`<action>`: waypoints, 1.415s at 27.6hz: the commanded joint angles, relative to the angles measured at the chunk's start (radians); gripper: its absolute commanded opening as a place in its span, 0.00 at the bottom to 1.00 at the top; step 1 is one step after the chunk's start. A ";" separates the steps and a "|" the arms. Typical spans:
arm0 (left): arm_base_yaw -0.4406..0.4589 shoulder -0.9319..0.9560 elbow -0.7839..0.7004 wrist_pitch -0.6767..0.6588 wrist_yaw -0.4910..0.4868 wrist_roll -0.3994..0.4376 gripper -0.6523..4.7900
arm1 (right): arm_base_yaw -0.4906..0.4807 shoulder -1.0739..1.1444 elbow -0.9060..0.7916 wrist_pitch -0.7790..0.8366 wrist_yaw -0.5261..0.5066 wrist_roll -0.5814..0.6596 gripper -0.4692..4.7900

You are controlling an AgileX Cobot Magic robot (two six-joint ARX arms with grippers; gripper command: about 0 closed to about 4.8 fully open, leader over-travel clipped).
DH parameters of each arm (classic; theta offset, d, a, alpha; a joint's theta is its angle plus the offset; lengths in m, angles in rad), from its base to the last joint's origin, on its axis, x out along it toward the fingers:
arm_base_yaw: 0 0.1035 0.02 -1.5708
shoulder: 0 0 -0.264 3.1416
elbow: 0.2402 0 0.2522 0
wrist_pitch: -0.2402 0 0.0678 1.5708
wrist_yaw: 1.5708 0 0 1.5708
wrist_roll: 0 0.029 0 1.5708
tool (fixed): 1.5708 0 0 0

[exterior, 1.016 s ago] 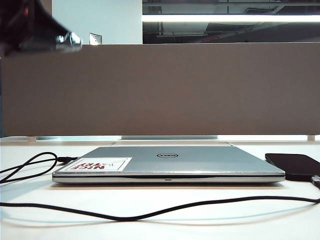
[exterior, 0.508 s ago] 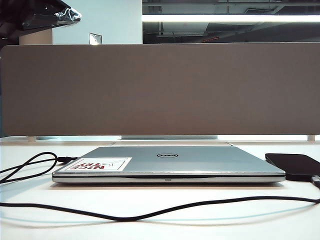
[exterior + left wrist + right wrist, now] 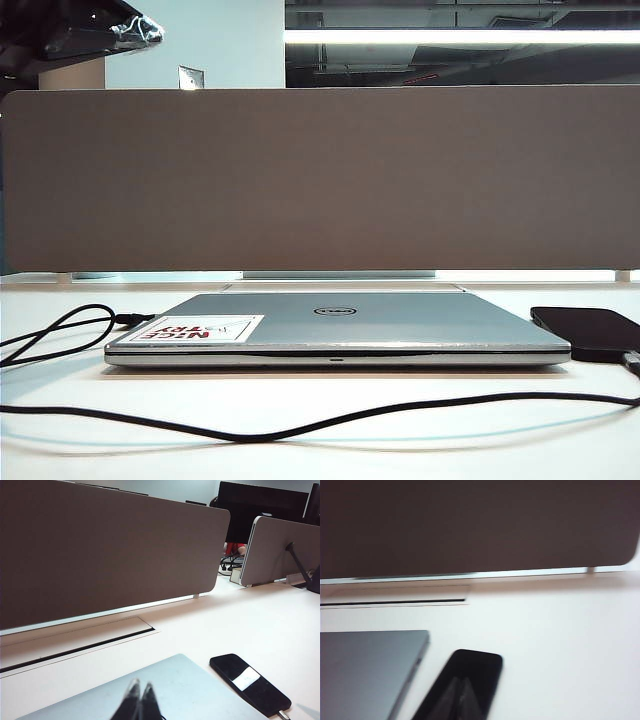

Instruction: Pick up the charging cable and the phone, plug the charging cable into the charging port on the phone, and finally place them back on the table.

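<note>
Left gripper (image 3: 140, 700): up over the closed laptop (image 3: 335, 328), fingertips pressed together, carrying nothing.
Right gripper (image 3: 462, 692): blurred, hanging above the phone (image 3: 465, 682), jaws pressed together, empty.
Phone: lying flat on the table (image 3: 420, 440), just beside the laptop's right edge.
Charging cable (image 3: 300, 428): plug sits in the phone's end (image 3: 283, 714); cord snakes across the table in front of the laptop, looping at far left.
Backdrop: divider panel (image 3: 320, 180) standing behind the laptop.

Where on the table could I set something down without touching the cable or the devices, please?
Bare table lies between the divider panel and the laptop and phone. The front is crowded: the charging cable snakes across, looping left of the laptop.
</note>
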State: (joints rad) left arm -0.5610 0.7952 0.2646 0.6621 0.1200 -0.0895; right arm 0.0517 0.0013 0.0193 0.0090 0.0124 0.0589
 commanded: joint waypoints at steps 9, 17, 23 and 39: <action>0.000 -0.002 0.002 0.013 0.000 0.004 0.11 | -0.010 -0.002 0.005 0.022 0.011 -0.010 0.08; 0.000 -0.002 0.002 0.013 0.000 0.004 0.11 | -0.009 -0.002 0.007 0.024 0.012 -0.006 0.11; 0.000 -0.002 0.002 0.013 0.000 0.004 0.11 | -0.007 -0.002 0.007 0.023 0.011 -0.007 0.11; 0.001 -0.141 0.002 -0.051 0.000 0.004 0.11 | -0.007 -0.002 0.008 0.018 0.011 -0.007 0.11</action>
State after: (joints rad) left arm -0.5610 0.6769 0.2638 0.6147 0.1200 -0.0895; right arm 0.0444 0.0013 0.0193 0.0093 0.0231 0.0525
